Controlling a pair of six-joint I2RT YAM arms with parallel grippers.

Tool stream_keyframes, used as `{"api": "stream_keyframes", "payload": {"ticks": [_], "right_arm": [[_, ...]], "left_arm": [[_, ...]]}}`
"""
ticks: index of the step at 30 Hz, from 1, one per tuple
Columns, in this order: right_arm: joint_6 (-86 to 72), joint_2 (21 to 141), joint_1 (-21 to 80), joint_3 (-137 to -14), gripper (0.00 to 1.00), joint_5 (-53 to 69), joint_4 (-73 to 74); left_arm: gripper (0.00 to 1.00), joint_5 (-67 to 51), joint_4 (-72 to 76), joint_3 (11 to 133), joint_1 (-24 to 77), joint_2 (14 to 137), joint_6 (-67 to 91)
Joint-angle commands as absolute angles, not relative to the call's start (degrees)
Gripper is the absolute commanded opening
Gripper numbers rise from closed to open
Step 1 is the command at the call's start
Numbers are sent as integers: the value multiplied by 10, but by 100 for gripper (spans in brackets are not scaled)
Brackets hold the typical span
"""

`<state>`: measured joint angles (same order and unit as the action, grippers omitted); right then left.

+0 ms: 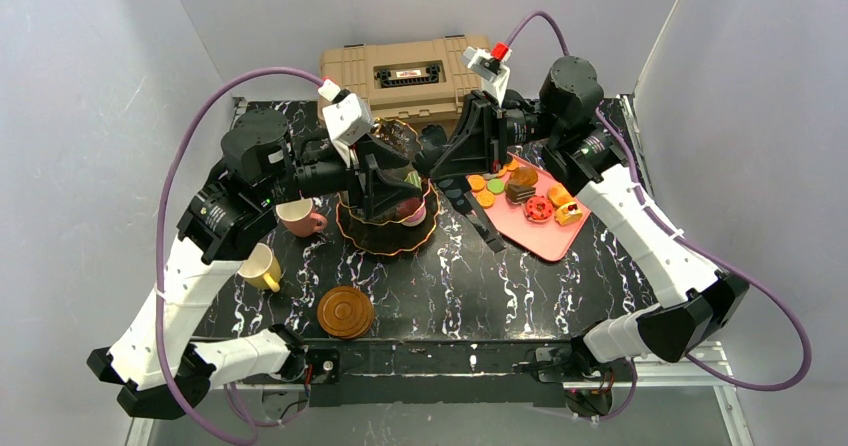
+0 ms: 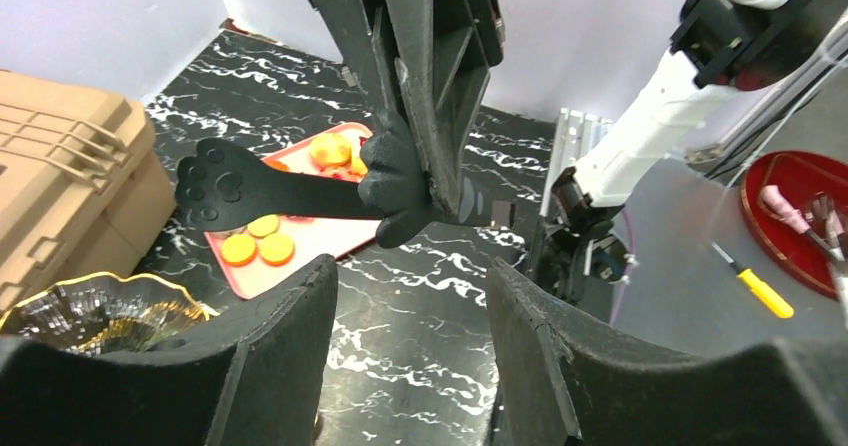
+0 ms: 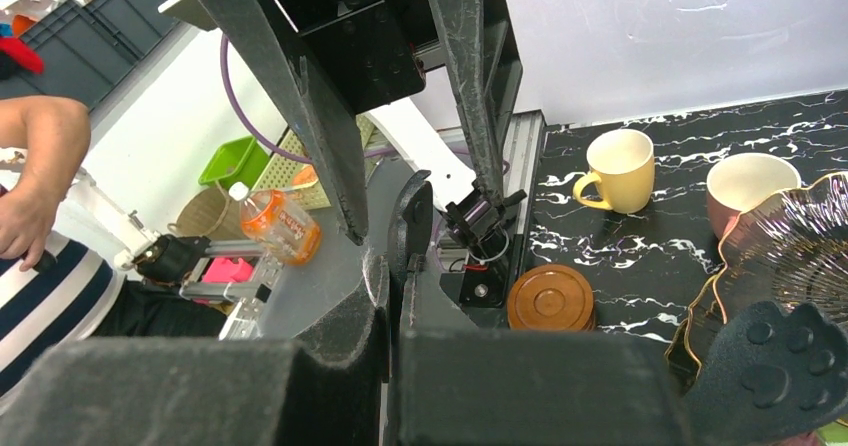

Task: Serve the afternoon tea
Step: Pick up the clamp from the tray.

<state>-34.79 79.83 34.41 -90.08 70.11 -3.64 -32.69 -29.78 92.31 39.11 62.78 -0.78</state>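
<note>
The black, gold-rimmed tiered stand (image 1: 385,234) is at the table's middle, with a green and a pink pastry (image 1: 411,210) on it. My left gripper (image 1: 392,188) hangs over it, open (image 2: 412,278) with only bare table between its fingers. My right gripper (image 1: 452,161) is shut (image 3: 392,278) on black paw-shaped tongs (image 2: 262,191), whose paw tip (image 3: 772,368) reaches toward the stand (image 3: 790,256). A pink tray (image 1: 545,236) on the right holds macarons (image 2: 258,246) and pastries (image 1: 540,206). The pink cup (image 1: 297,216), yellow cup (image 1: 262,266) and brown saucers (image 1: 345,311) lie to the left.
A tan toolbox (image 1: 405,71) stands at the back edge behind the stand. Grey walls close in on three sides. Off the table there are a person (image 3: 40,226), an orange bottle (image 3: 275,228), a red dish (image 2: 795,216) and a yellow screwdriver (image 2: 760,288).
</note>
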Motion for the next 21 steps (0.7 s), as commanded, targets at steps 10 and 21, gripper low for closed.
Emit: {"api": "stream_keyframes", "payload": {"ticks": [10,21], "right_arm": [[-364,809,347,-901,2,732,-100],[-368,818,352,-893,2,737,-106]], "left_arm": [[39,-384,-210,913,391,624,105],[15,-409,-164,914,391,649,125]]}}
